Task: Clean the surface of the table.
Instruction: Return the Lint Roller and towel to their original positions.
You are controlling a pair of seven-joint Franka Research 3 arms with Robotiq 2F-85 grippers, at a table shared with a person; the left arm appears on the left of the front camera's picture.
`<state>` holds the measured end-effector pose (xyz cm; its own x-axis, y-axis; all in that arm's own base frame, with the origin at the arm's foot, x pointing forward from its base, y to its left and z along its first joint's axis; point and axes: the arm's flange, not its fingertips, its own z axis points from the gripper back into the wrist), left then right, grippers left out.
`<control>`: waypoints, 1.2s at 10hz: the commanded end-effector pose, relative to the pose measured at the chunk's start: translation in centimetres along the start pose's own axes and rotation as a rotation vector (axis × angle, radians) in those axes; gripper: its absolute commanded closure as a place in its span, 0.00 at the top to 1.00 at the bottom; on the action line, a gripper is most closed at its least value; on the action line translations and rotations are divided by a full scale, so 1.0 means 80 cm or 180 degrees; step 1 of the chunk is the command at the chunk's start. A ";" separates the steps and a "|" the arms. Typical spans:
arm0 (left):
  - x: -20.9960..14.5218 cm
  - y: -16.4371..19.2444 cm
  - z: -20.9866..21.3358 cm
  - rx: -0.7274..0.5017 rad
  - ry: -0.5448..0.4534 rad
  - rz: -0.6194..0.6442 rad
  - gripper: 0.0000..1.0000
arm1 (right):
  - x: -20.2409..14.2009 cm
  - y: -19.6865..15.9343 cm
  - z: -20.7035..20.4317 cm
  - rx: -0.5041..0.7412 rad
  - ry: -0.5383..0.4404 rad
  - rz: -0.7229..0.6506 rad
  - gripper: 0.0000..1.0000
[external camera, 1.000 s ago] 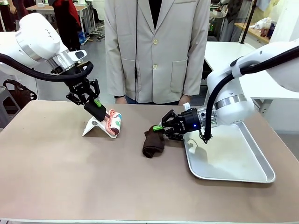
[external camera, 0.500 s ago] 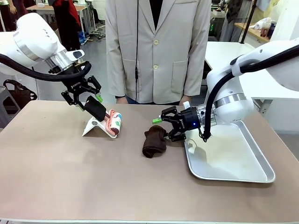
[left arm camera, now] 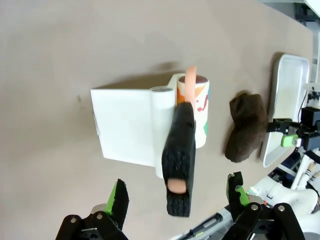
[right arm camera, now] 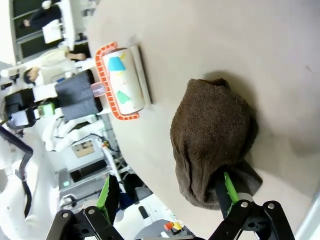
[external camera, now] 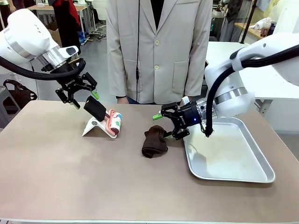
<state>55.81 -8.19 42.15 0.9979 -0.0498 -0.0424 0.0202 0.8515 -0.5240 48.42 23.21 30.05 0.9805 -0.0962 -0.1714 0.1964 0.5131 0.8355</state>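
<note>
The taupe table [external camera: 93, 177] carries a lint roller [external camera: 113, 122] leaning on its white stand [external camera: 95, 127], black handle [external camera: 95, 108] pointing up-left. My left gripper [external camera: 85, 100] hovers open just above that handle; in the left wrist view the handle [left arm camera: 180, 150] lies between the spread fingers [left arm camera: 118, 196] without touching them. A crumpled brown cloth [external camera: 154, 141] lies mid-table. My right gripper [external camera: 164, 127] is open at the cloth's right edge. In the right wrist view one finger [right arm camera: 227, 187] overlaps the cloth [right arm camera: 215, 135].
A silver metal tray [external camera: 243, 168] sits at the table's right, under my right arm. A person in a beige jacket [external camera: 159, 51] stands at the far edge, behind the roller and cloth. The near half of the table is bare.
Both grippers opened. The left let go of the roller handle and drew back up and left. The right released the brown cloth and rose slightly.
</note>
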 end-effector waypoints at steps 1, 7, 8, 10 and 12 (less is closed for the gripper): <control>-0.040 0.014 0.011 -0.0269 -0.0033 -0.0155 1.00 | -0.017 0.027 0.016 -0.0597 -0.0081 -0.0069 1.00; -0.197 0.102 0.048 -0.1173 -0.0228 -0.0705 1.00 | -0.097 -0.006 0.131 0.0079 0.0227 -0.0091 1.00; -0.227 0.117 0.042 -0.1325 -0.0361 -0.0727 1.00 | -0.128 -0.028 0.162 0.0342 0.0272 -0.0081 1.00; -0.269 0.150 0.041 -0.1636 -0.0768 -0.0602 1.00 | -0.167 -0.072 0.220 0.0874 0.0217 -0.0169 1.00; -0.282 0.198 0.043 -0.2281 -0.1008 -0.0904 1.00 | -0.187 -0.120 0.271 0.1465 0.0256 -0.0034 1.00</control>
<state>33.85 7.00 38.99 0.9580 0.0282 0.2854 0.2503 0.4038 -0.8800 35.12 3.12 37.48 0.9680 -0.0506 -0.2457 0.2507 0.1642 0.9540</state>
